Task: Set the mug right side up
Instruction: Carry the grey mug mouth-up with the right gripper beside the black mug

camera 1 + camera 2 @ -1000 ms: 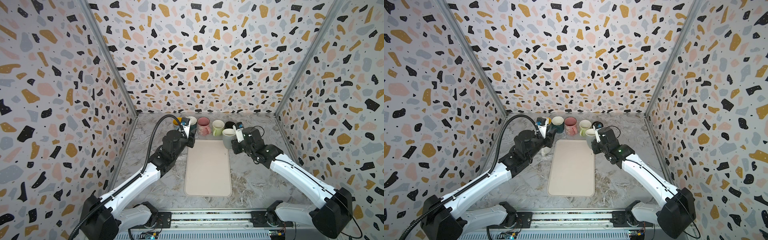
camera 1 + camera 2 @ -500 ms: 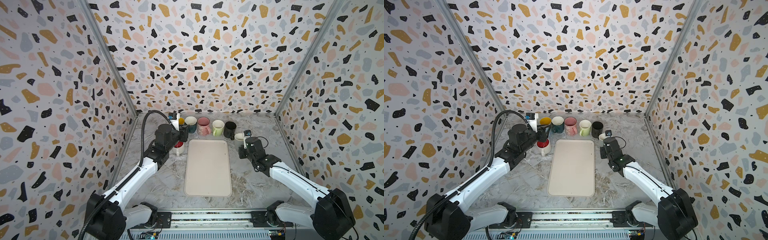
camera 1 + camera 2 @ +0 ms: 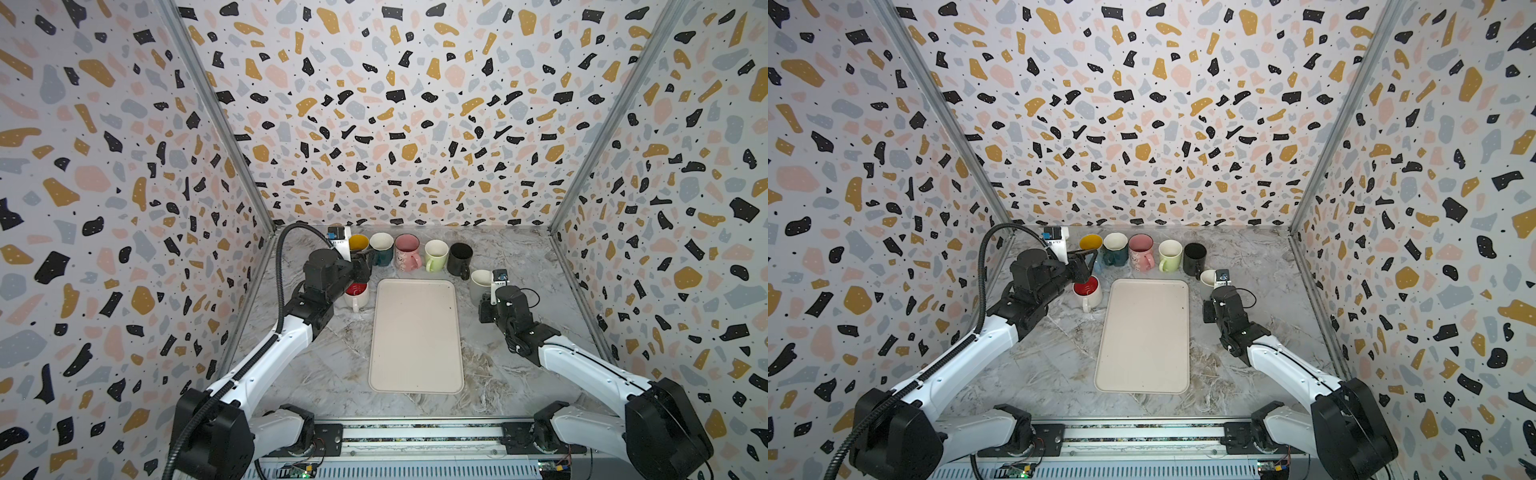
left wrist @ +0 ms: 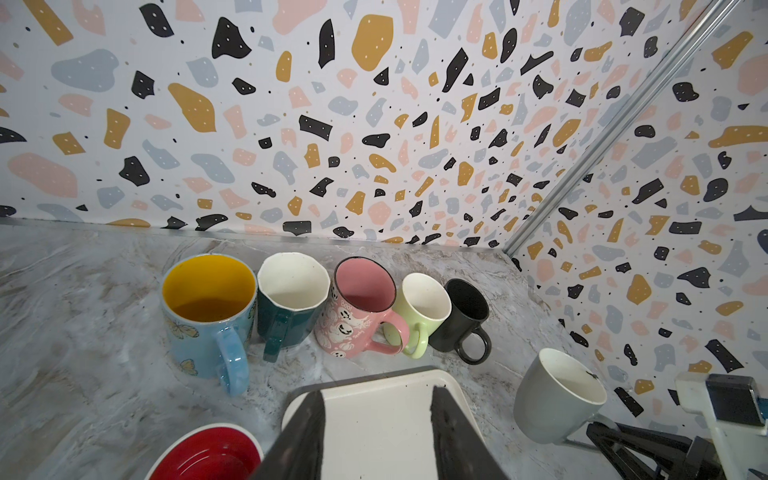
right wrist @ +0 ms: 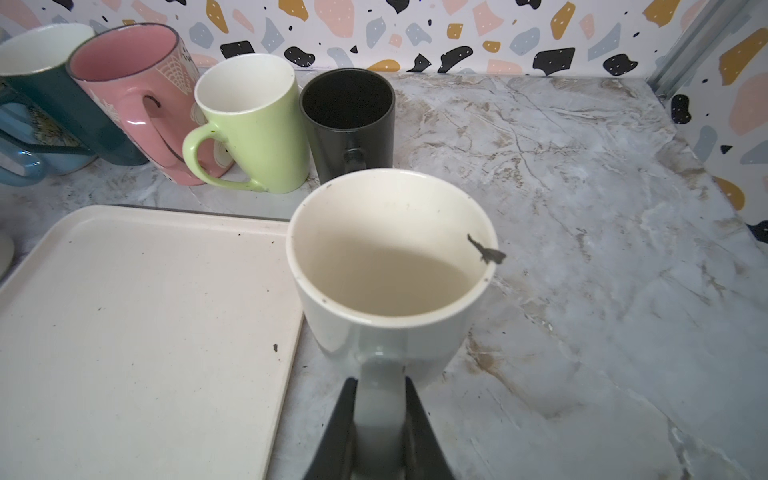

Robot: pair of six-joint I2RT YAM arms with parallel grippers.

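Seven mugs are gathered at the far end of the tray on my desk, and all of them have their mouths up. Five stand close together in a row just past the tray's far end: a blue mug with a yellow inside, a dark green mug, a pink mug, a light green mug and a black mug.

The grey mug is just beside the tray's far right corner, near the black mug. My right hand is pinching its handle, with one finger on each side. The mug is right side up. It is white inside and has a small dark bit stuck on its rim. I cannot tell if its bottom rests on the desk.

The white mug with the red inside stands just beside the tray's far left corner. Its handle points toward the tray's near end. My left hand hangs over this mug with its fingers spread apart, holding nothing.
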